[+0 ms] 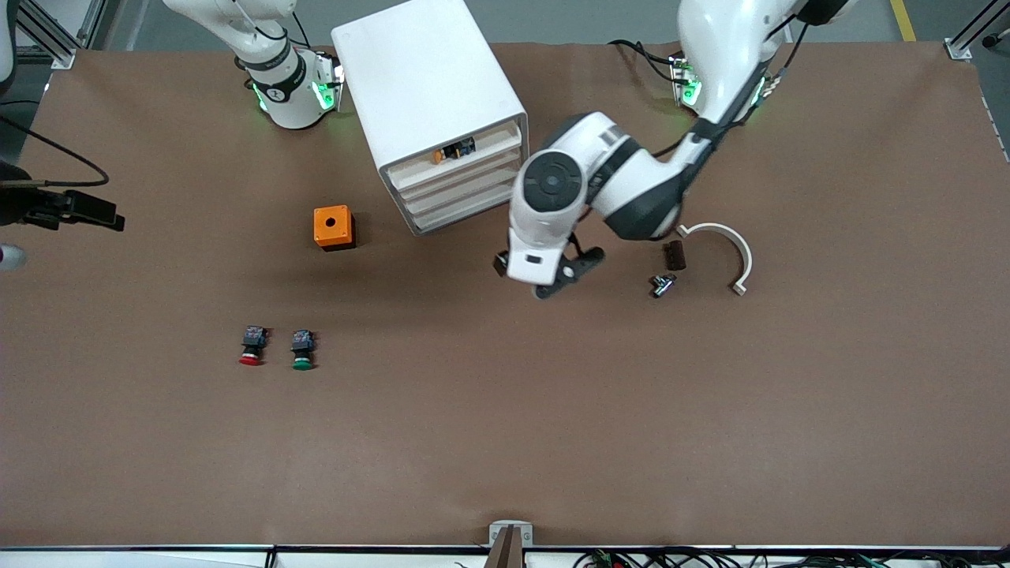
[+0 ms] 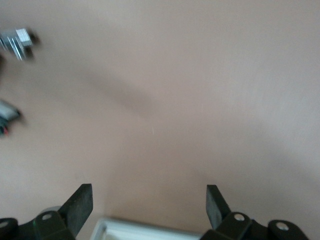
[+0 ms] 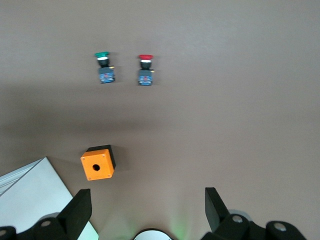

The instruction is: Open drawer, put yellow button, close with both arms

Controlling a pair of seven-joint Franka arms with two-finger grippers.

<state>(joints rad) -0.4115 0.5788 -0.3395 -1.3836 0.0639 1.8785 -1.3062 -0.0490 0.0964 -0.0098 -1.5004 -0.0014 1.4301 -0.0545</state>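
The white cabinet stands near the robots' bases. Its top drawer is a little open, and the yellow button lies in it, cap toward the right arm's end. My left gripper is open and empty, well above the bare table just in front of the drawers. In the left wrist view a white edge shows between its fingers. My right gripper is open and empty, held high over the table near its own base. It is at the left edge of the front view.
An orange box with a hole sits beside the cabinet toward the right arm's end. A red button and a green button lie nearer the camera. A white curved piece, a dark block and a metal part lie toward the left arm's end.
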